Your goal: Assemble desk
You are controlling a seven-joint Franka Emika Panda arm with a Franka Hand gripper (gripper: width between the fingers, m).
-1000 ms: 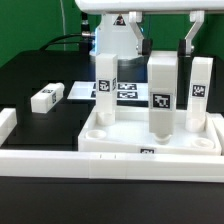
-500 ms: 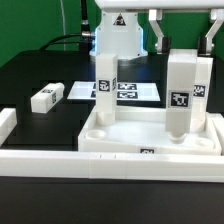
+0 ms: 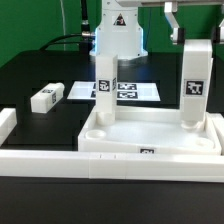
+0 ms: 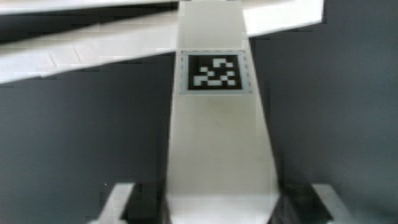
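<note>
The white desk panel [image 3: 150,135] lies rim up near the front, behind the front border bar. One tagged white leg [image 3: 103,85] stands upright in the panel's far socket on the exterior view's left. My gripper [image 3: 196,38] is shut on a second leg [image 3: 197,90] and holds it upright over the panel's near side on the exterior view's right. In the wrist view this leg [image 4: 222,130] runs out from between my gripper [image 4: 222,208], with the white border bars beyond it. A third leg [image 3: 45,96] lies loose on the black table.
The marker board [image 3: 130,92] lies flat behind the panel. A long white border bar [image 3: 100,162] runs along the front and another [image 3: 6,122] stands at the exterior view's left. The robot base [image 3: 118,35] stands at the back.
My gripper has carried the held leg toward the exterior view's right, from the panel's middle to its near right side. It now hides the leg that stands behind it.
</note>
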